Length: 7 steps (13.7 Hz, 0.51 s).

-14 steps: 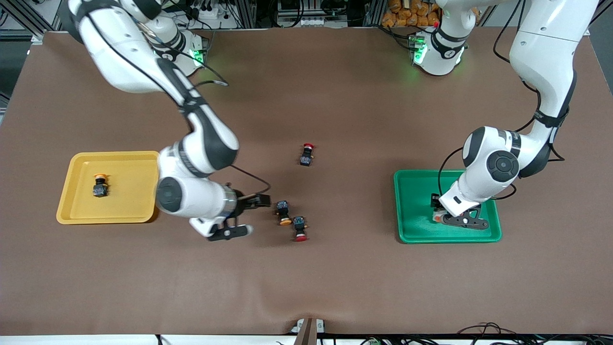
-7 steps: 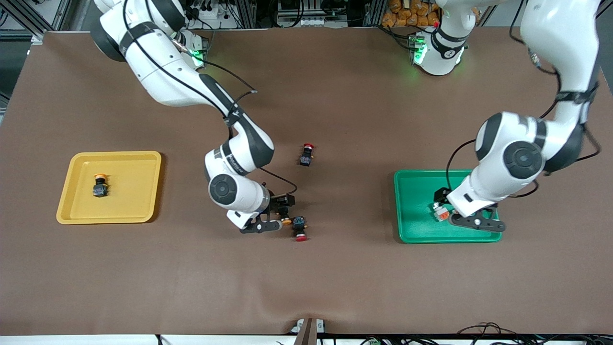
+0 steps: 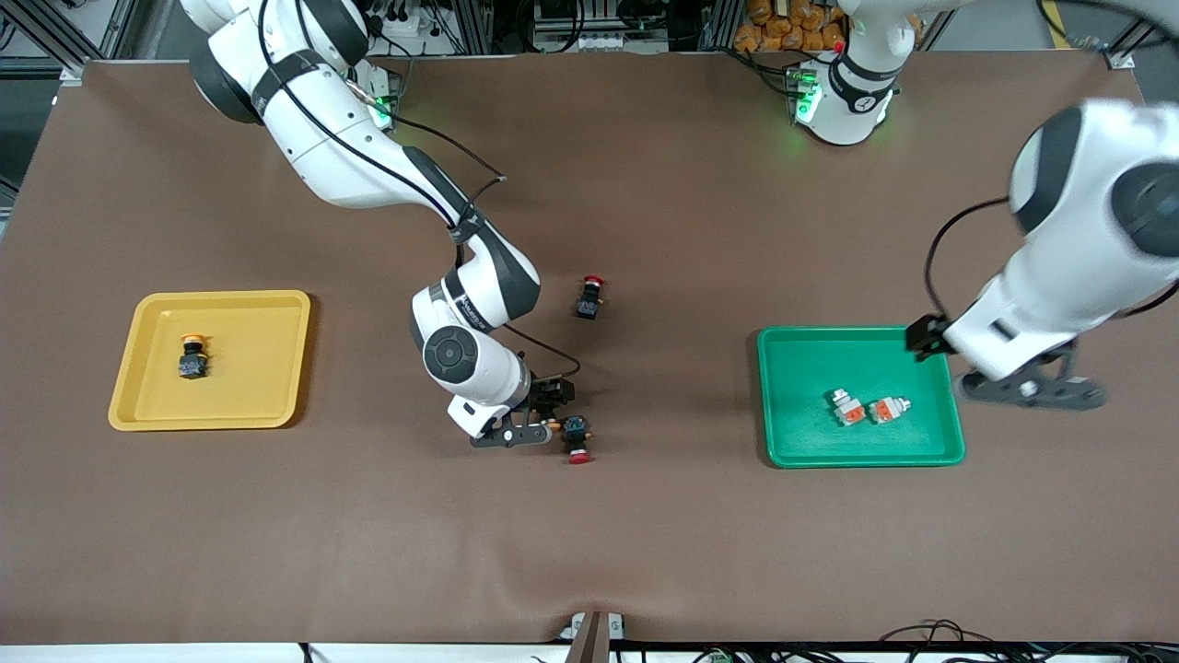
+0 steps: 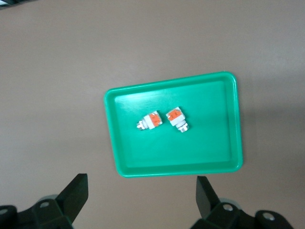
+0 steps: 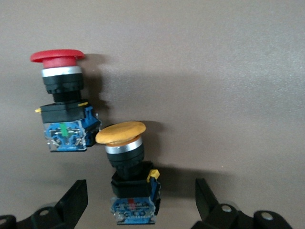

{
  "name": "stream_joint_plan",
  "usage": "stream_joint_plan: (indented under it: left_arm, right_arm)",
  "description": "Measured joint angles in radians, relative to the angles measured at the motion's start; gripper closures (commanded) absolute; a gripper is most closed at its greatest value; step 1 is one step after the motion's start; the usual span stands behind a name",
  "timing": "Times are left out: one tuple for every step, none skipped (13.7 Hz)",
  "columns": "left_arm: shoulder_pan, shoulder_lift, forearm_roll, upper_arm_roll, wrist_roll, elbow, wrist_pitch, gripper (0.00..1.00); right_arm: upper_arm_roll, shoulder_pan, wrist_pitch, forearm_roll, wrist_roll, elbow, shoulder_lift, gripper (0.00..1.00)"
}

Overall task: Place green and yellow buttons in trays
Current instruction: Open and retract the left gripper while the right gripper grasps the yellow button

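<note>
My right gripper (image 3: 542, 413) is down at the table with its fingers open on either side of a black-bodied button with a yellow-orange cap (image 5: 125, 164); they do not grip it. In the front view only that button's cap (image 3: 550, 424) shows. A second yellow-capped button (image 3: 192, 357) lies in the yellow tray (image 3: 249, 368). Two white-and-orange buttons (image 3: 846, 408) (image 3: 890, 409) lie side by side in the green tray (image 3: 811, 433). My left gripper (image 3: 981, 373) is open and empty, raised beside the green tray toward the left arm's end. The left wrist view shows the tray (image 4: 209, 143) with both buttons (image 4: 150, 121) (image 4: 177, 118) from above.
A red-capped black switch (image 3: 577, 438) lies right beside the yellow-capped button, close to my right gripper; it also shows in the right wrist view (image 5: 62, 112). Another red-capped switch (image 3: 589, 296) lies mid-table, farther from the front camera.
My left gripper let go of a white-and-orange button in the green tray and rose away toward the left arm's end. My right gripper moved down to straddle the yellow-capped button.
</note>
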Motion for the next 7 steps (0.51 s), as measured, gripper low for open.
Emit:
stream_joint_plan:
  left_arm:
    - [0.0,-0.028,-0.015,0.0,0.0,0.01,-0.022,0.0]
    - [0.0,-0.056,-0.044,0.002,0.0,0.013,-0.039,0.0]
    - [0.004,-0.082,-0.072,0.005,0.0,0.013,-0.055,0.0]
    - [0.019,-0.098,-0.095,0.006,0.0,0.012,-0.066,0.0]
    - [0.041,-0.11,-0.118,0.007,0.0,0.012,-0.07,0.0]
    - [0.06,-0.114,-0.135,0.007,0.002,0.012,-0.071,0.0]
    - [0.073,-0.115,-0.142,0.008,0.004,0.012,-0.072,0.0]
  right_arm:
    - [0.0,0.001,0.0,-0.001,0.002,0.0,0.003,0.43]
    - [0.0,0.005,0.0,-0.007,0.002,0.0,0.005,0.99]
    - [0.0,0.01,0.001,-0.012,0.008,0.0,0.007,1.0]
    - [-0.001,0.013,0.002,-0.014,0.02,0.0,0.007,1.0]
    - [-0.002,0.014,0.002,-0.017,0.029,0.002,0.007,1.0]
    - [-0.007,0.013,-0.001,-0.017,0.032,0.007,0.006,1.0]
    - [-0.011,0.011,-0.019,-0.017,0.035,0.014,0.005,1.0]
